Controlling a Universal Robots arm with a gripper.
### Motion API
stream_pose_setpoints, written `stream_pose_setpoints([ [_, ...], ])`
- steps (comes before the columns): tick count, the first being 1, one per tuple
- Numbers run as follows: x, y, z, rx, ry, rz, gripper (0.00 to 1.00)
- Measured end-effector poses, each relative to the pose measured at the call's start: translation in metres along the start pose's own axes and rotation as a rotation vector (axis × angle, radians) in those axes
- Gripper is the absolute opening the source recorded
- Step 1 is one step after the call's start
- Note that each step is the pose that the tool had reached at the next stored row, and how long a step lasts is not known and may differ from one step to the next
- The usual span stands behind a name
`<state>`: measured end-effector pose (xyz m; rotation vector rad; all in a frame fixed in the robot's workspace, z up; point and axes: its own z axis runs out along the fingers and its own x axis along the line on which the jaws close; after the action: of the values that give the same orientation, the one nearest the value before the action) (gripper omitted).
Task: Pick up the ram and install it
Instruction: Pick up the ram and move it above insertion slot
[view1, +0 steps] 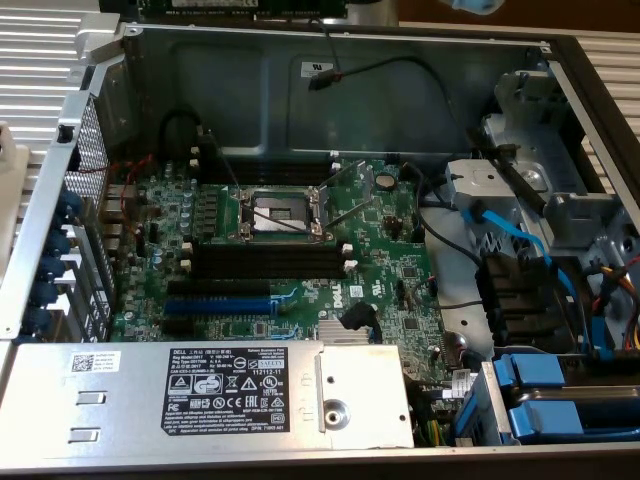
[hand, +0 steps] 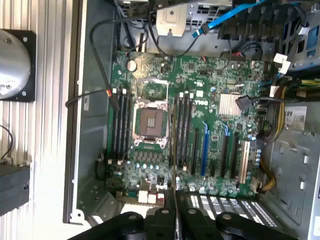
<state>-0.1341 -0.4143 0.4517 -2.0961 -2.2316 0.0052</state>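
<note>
The pick-up looked done and the carry to the board was in hand. In the wrist view the gripper (hand: 174, 214) had its two black fingers drawn nearly together on a thin edge that ran between them. I took this for the ram (view1: 240, 8) seen edge-on. In the exterior view a long dark-green strip lay across the far edge, above the far wall of the case (view1: 250, 90), and that fitted a stick held high over the open machine.

The motherboard (view1: 390, 250) lay flat below. One set of black slots (view1: 270, 262) sat on the near side of the socket (view1: 283, 208) and another set on its far side. All of them looked bare. The blue slot (view1: 245, 297) lay nearer the metal box (view1: 200, 385).

By my judgement, seating the stick would call for turning its long edge parallel to a black slot. It would also need to be centred between the white end clips and lowered square, without catching the black cable (view1: 400, 70) on the far wall.

Most of the stick was cut off at the far edge, so neither its chips nor its label could be read. Whether the clips stood open, and how high the stick hung over the board, could not be told.
</note>
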Motion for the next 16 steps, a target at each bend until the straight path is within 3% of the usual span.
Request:
stream_pose_setpoints([
  [12, -0.001, 0.0012, 0.0169, -0.001, 0.0031, 0.018, 0.12],
  [16, -0.002, 0.0075, 0.0215, -0.0015, 0.005, 0.024, 0.12],
])
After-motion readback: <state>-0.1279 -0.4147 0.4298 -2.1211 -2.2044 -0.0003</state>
